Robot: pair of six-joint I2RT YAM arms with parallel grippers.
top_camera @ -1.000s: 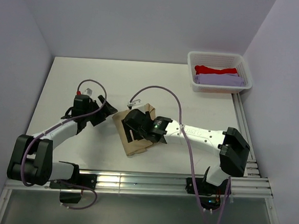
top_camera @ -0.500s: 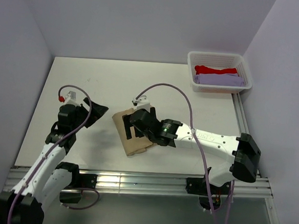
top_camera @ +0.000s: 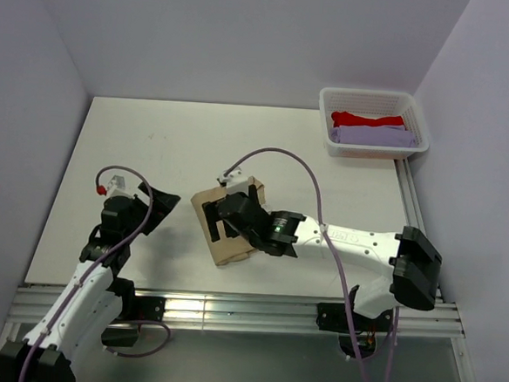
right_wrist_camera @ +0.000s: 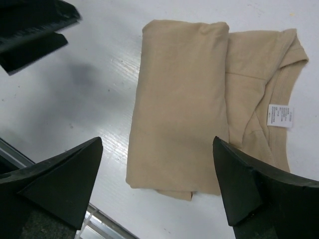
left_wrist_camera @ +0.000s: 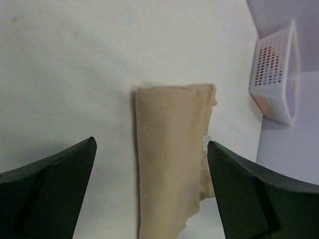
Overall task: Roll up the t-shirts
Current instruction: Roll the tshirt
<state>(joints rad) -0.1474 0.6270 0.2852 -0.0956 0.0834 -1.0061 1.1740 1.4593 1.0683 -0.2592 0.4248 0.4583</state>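
Tan shirt (right_wrist_camera: 179,99), folded into a narrow band on the worktop (top_camera: 197,135) beneath the right pincer (right_wrist_camera: 157,142), left pincer (left_wrist_camera: 151,144) apart to its left, both wide open and empty; rolling apparently not begun, next needing a grip on one short end.

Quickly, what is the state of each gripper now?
Left gripper: open, holding nothing.
Right gripper: open, holding nothing, above the tan t-shirt.

White links, black joints on left arm (top_camera: 91,276) and right arm (top_camera: 356,240), looping mauve cables (top_camera: 279,151), black wedge gripper fingers (right_wrist_camera: 50,184)
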